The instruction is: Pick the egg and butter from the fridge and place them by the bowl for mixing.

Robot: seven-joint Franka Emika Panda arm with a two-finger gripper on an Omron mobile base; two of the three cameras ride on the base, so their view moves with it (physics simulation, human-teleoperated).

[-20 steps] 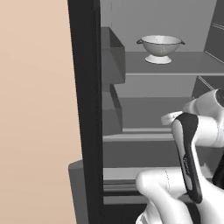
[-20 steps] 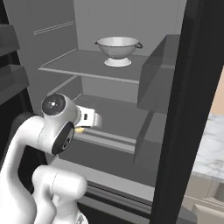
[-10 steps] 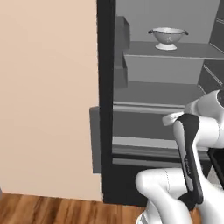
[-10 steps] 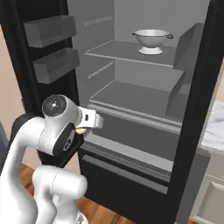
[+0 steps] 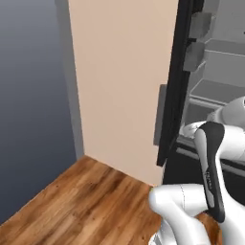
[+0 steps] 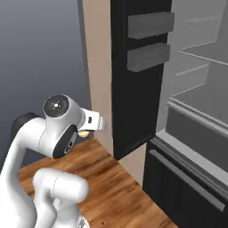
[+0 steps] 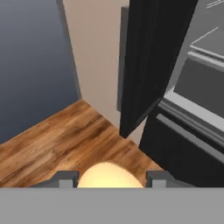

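Even, flat, slightly soft rendered light

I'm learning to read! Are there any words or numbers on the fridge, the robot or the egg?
None: no words, numbers or labels can be read on the fridge, on the gripper, or on the egg it holds.

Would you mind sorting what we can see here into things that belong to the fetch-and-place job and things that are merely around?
Part of the job:
- egg, pale and rounded, held between the gripper fingers
- fridge, door open

Just around:
- wooden floor
- beige wall panel
- grey-blue wall
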